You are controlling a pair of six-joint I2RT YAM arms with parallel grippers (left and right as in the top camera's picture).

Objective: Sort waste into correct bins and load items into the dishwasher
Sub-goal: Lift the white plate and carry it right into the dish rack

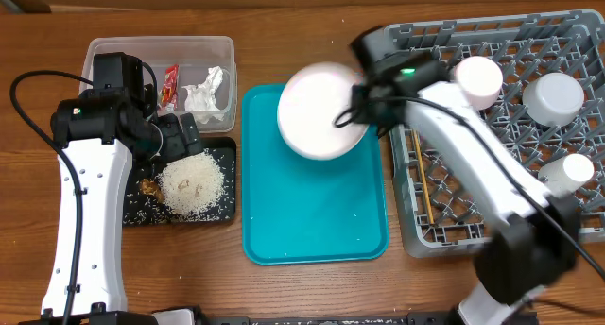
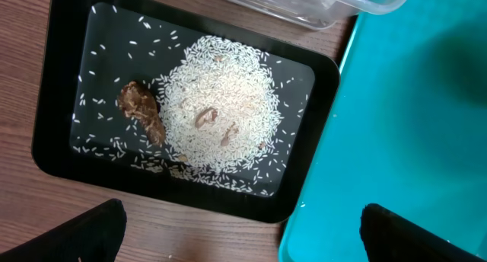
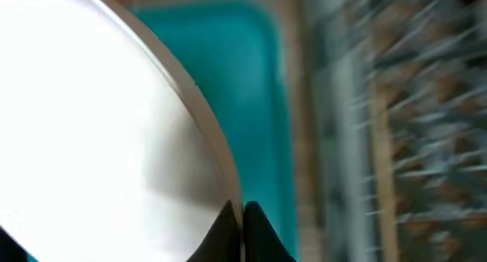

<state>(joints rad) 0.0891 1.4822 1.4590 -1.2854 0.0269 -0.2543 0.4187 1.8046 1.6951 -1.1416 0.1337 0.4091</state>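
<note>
My right gripper point(image 1: 352, 117) is shut on the right rim of the large round white plate point(image 1: 319, 111), holding it tilted over the far end of the teal tray point(image 1: 317, 230). In the right wrist view the fingertips point(image 3: 227, 216) pinch the plate's edge point(image 3: 114, 125); that view is blurred. My left gripper point(image 2: 242, 216) stands wide open and empty over the black tray point(image 2: 61, 151), which holds a rice pile point(image 2: 221, 113) and a brown lump point(image 2: 141, 110). The clear tub point(image 1: 113, 56) contains the red wrapper point(image 1: 170, 87) and the white napkin point(image 1: 208, 89).
The grey dish rack point(image 1: 501, 221) fills the right side, carrying a white cup point(image 1: 477, 79), a bowl point(image 1: 554, 96), a small white dish point(image 1: 572, 169) and chopsticks point(image 1: 423, 188). Loose rice grains lie scattered in the black tray point(image 1: 132, 212). My right arm crosses over the rack.
</note>
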